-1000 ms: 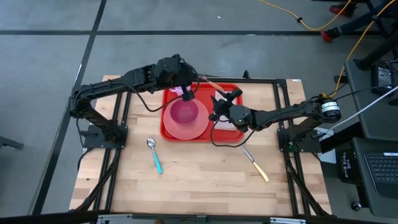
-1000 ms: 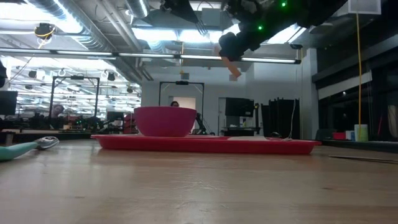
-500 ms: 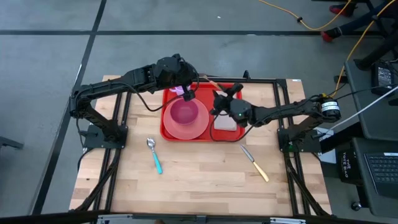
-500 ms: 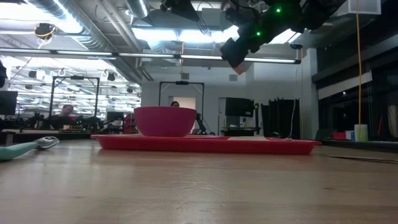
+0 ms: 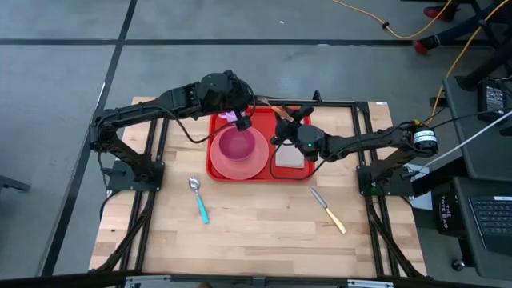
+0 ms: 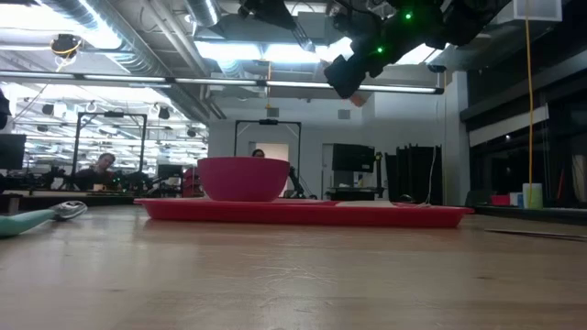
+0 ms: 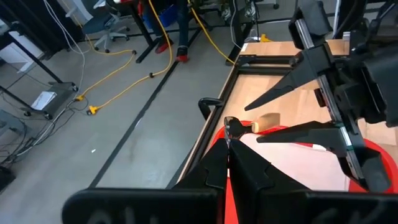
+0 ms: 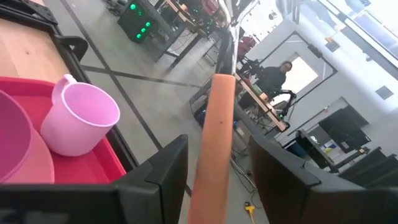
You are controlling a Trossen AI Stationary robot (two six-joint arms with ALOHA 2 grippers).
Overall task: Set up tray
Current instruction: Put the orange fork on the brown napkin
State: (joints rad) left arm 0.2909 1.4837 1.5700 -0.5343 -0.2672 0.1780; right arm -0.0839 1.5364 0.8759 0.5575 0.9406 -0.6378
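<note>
The red tray (image 5: 280, 177) lies mid-table and carries a pink bowl (image 5: 238, 148), a pink cup (image 8: 81, 121) and a pale napkin (image 5: 291, 158). Above the tray's far edge my left gripper (image 7: 229, 148) is shut on a utensil with an orange handle (image 8: 216, 124). My right gripper (image 7: 252, 123) is open, one finger on either side of that handle without touching it. On the bare wood near the tray lie a teal-handled spoon (image 5: 198, 200) and a yellow-handled knife (image 5: 328, 210). My left gripper pinches the utensil's metal end (image 7: 232, 127) between its shut fingertips. The fingers slant slightly downward toward the table's far right and lie along the utensil. The utensil is lifted clear of the tray, and its orange handle (image 7: 268, 121) reaches out between the right gripper's fingers.
The black frame rails (image 5: 352, 104) run along the table's far and side edges. There is bare wood (image 5: 256, 232) across the near half of the table.
My right gripper has gone toward the table's far edge and rolled a little, so its fingers now stand around the orange handle. They have stayed apart. The utensil has kept its place.
</note>
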